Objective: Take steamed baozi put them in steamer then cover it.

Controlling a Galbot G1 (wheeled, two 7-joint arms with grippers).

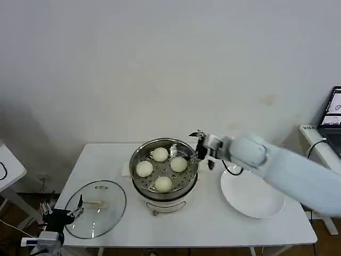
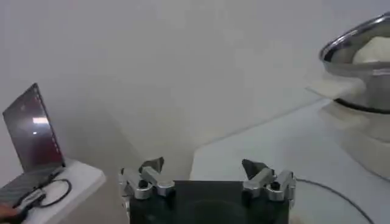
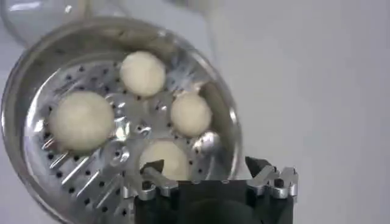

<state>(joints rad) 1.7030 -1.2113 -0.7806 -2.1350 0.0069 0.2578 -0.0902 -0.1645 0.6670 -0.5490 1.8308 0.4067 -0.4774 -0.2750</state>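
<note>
Nearest my head camera, at the bench's front left corner, my left gripper (image 1: 74,209) hangs parked with its jaws released and nothing between them, just beside the round clear glass lid (image 1: 96,208), which lies flat on the white bench (image 1: 213,224).

At the middle of the bench stands the round shiny stainless-steel steamer (image 1: 164,168) on its white base, uncovered. On its perforated tray sit 4 small cream-white steamed baozi (image 1: 160,154), spaced apart in a loose ring: 1 at the back, 1 at the left, 1 at the right, 1 at the front.

My right gripper (image 1: 203,145) is at the steamer's right rim, raised a little above it. Its jaws are spread and hold nothing; in the right wrist view the nearest bun lies on the tray below one fingertip, and I cannot tell whether they touch.

Right of the steamer lies a flat round white plate (image 1: 250,198), under my right arm.
</note>
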